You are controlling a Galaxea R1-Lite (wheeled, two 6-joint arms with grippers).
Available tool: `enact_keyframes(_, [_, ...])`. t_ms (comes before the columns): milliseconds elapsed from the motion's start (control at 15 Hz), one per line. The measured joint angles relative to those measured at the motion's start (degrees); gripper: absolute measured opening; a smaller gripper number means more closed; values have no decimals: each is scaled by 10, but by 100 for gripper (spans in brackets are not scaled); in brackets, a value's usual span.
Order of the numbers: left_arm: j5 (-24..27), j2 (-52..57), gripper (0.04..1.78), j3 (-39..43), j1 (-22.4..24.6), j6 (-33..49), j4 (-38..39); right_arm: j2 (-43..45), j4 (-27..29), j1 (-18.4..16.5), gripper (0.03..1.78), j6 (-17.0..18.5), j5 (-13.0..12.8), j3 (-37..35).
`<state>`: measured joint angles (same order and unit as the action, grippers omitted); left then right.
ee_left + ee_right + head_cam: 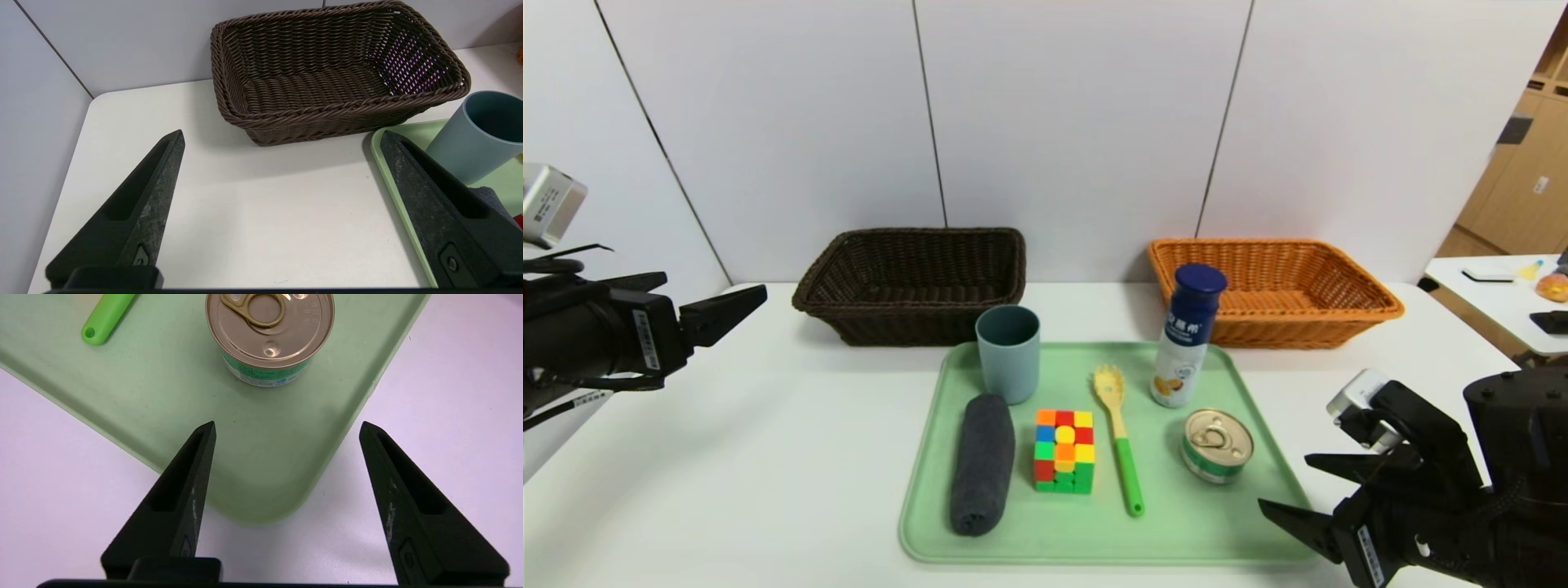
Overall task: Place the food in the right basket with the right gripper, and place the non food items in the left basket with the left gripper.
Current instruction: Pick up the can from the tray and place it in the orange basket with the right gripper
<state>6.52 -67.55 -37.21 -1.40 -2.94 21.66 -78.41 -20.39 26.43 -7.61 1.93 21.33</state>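
Your right gripper (1286, 483) hangs over the table just off the tray's (931, 523) near right corner, fingers spread wide and holding nothing. The tin (1217, 445) sits on the tray at about eleven o'clock from those fingertips, a short reach away. Your left gripper (743, 304) is parked at nine o'clock from the tray, well off to the side above the table, jaws fully apart and empty.

Watch the tray lip: if you drive in low, the fingertips may catch the rim and shove the whole tray, shifting everything on it. The tin is short and smooth-sided, so a grip set too high may slip off its lid edge; a grip off-centre may squirt it sideways toward the pasta spoon (1119, 441) at its nine o'clock. The bottle (1186, 335) stands tall at twelve o'clock from the tin, between it and the right basket (1380, 309); carrying the tin straight over risks knocking it down. Both the right basket and the left basket (833, 298) look empty, so nothing is sorted yet.

The cup (1008, 353), towel (982, 464) and cube (1063, 451) stay on the tray's left half.

The bottle carries white characters on its blue band; I cannot read them. The tin's green label has small print, also illegible.
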Motion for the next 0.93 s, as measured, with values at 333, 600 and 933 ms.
enact_keyframes(333, [-1,4,169,6,0,1,2,-63,-242,15,147,3,9,-99])
enact_keyframes(600, [-1,4,169,6,1,1,2,-143,-434,18,157,-1,23,-162])
enact_keyframes(933, [-2,4,169,7,1,1,2,-217,-510,17,164,-1,18,-173])
